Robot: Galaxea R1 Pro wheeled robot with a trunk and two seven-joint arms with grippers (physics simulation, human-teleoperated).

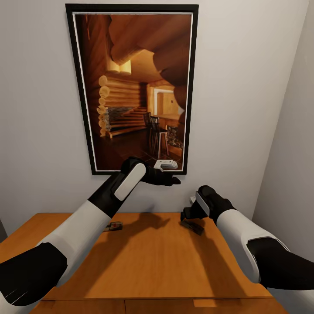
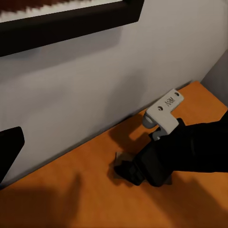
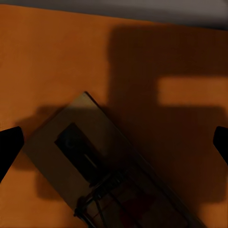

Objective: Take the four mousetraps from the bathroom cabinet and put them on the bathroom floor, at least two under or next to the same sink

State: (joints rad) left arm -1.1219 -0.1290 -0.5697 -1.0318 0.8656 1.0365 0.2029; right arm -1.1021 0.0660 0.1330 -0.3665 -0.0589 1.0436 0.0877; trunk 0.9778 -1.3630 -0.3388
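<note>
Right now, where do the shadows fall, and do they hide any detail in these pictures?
Head view: arm shadows spread over the cabinet top. Right wrist view: a blocky shadow darkens the mousetrap, dimming its metal parts. Left wrist view: soft shadow under the right gripper.

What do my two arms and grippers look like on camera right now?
Both arms have glossy white shells with black sections at the joints. The left arm carries an oblong white panel near its black wrist. The right gripper is black, with a small white bracket bearing dark lettering, seen in the left wrist view.
</note>
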